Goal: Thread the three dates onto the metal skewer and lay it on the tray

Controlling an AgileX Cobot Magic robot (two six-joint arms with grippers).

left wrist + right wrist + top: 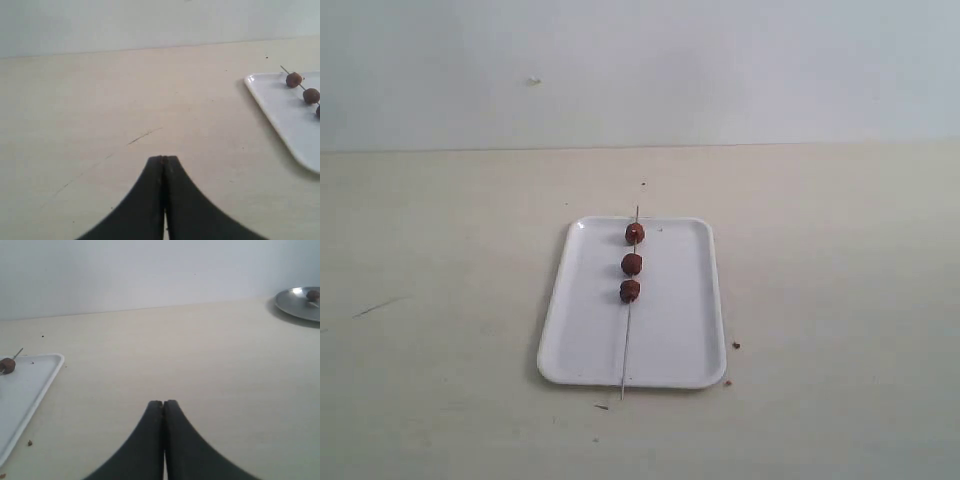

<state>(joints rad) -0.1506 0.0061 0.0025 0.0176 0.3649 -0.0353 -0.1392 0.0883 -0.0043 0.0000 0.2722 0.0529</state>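
The white tray (670, 340) lies mid-table in the exterior view. The thin metal skewer (626, 345) rests lengthwise on it, its ends just past both short rims. Three dark reddish-brown dates (632, 264) are strung on its far half, spaced a little apart. Neither arm shows in the exterior view. My left gripper (163, 159) is shut and holds nothing, well away from the tray (280, 107); two dates (294, 79) and a sliver of the third show there. My right gripper (163, 402) is also shut and holds nothing, with the tray's corner (47, 371) and one date (7, 365) off to its side.
Small brown crumbs (735, 345) lie on the table by the tray's near right corner. A round metal plate (299, 302) with a brown lump on it sits far off in the right wrist view. A pale wall stands behind the table.
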